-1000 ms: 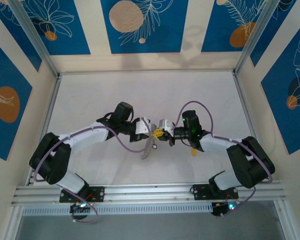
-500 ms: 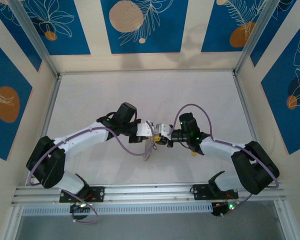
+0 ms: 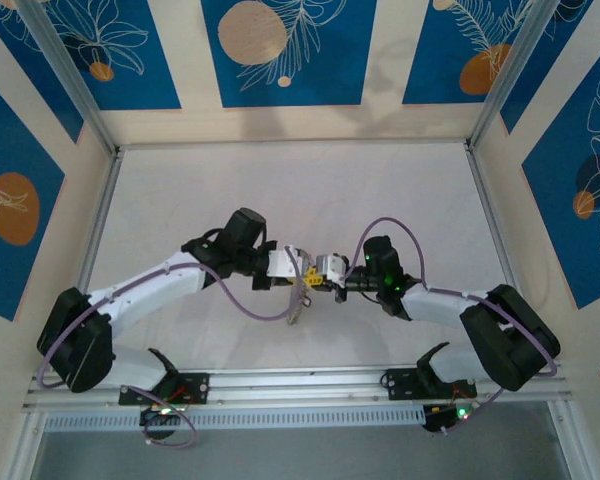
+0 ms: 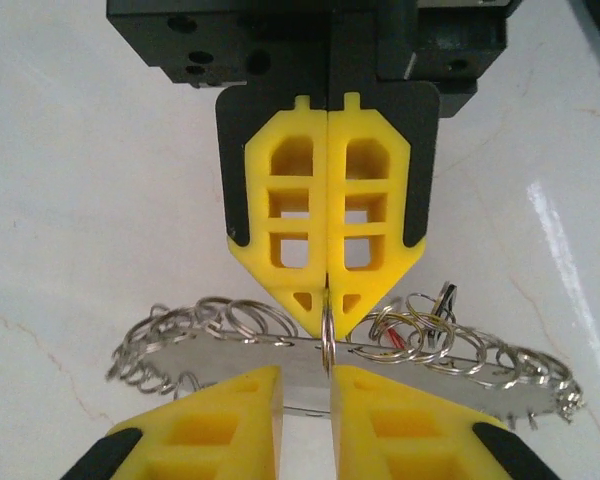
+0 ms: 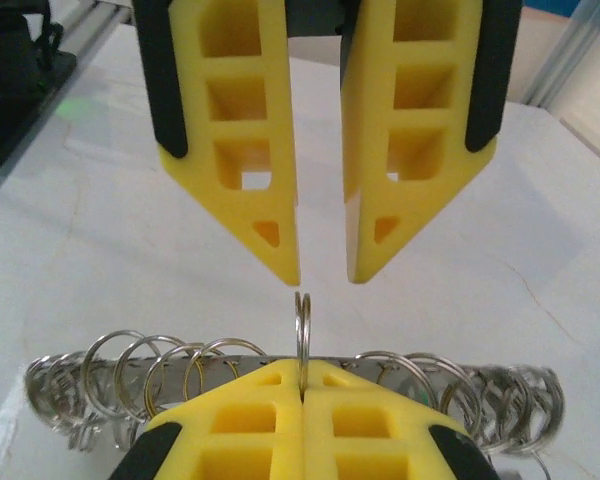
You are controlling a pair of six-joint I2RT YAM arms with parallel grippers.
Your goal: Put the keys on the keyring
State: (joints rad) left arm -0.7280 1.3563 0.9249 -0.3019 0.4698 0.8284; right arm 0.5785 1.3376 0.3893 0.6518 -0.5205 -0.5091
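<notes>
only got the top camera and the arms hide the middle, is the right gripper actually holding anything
observer: yes, the right gripper is shut on a small silver metal split ring, which stands edge-on between its tips.
operator: and the left one
observer: the left gripper is open, with a narrow gap between its yellow fingers, lined up with that ring.
operator: whats that dangling thing
observer: a flat silver metal bar strung with many similar rings, running crosswise between the two grippers.

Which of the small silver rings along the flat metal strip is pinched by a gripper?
The edge-on middle silver ring, clamped in the shut right gripper; the other rings lie loose on either side.
</notes>
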